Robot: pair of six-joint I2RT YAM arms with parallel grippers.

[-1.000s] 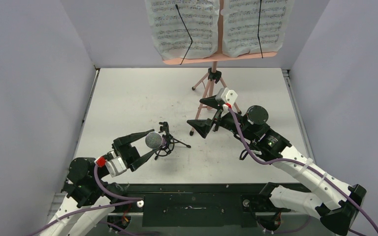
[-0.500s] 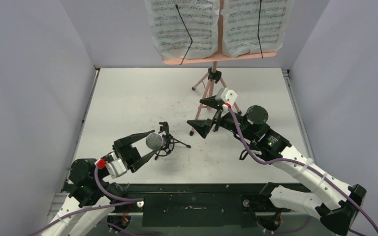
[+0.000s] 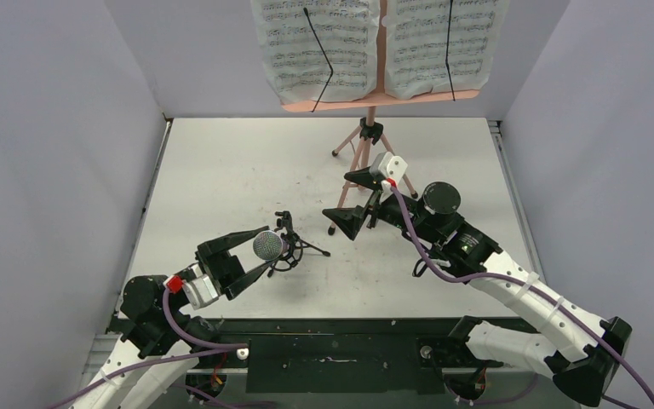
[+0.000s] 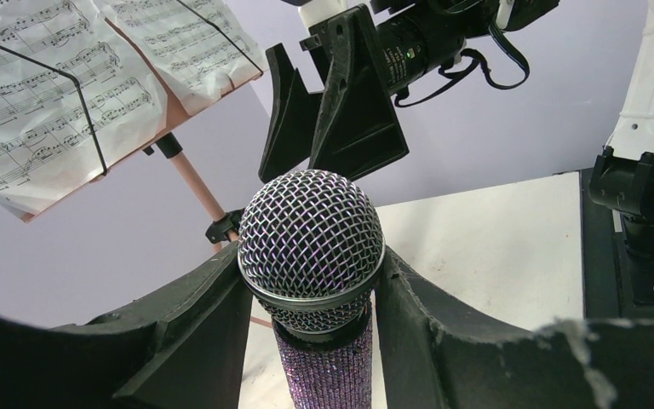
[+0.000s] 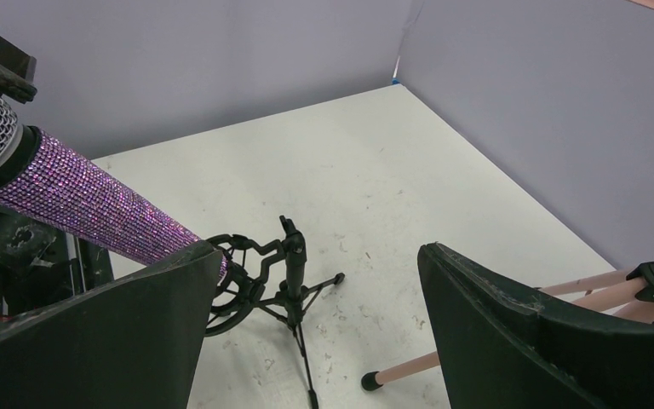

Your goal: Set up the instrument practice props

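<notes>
My left gripper (image 3: 261, 249) is shut on the purple glitter microphone (image 3: 266, 244), its fingers (image 4: 196, 324) clamped just under the silver mesh head (image 4: 311, 234). The microphone's body (image 5: 94, 204) slants down to the ring of the small black shock-mount tripod (image 5: 285, 273), which stands on the table (image 3: 294, 247); my right finger hides where they meet. My right gripper (image 3: 341, 198) hangs open above the table (image 5: 319, 256), right of the tripod. The pink music stand (image 3: 366, 141) stands at the back and carries two white sheet-music pages (image 3: 315, 47) (image 3: 443, 43).
One pink stand leg with a black foot (image 5: 373, 380) lies close to my right gripper's fingers. Grey walls (image 3: 68, 170) close in the white table (image 3: 221, 170) on the left, back and right. The arms' bases line the near edge.
The right arm has hardly moved. The left gripper and the microphone have hardly moved.
</notes>
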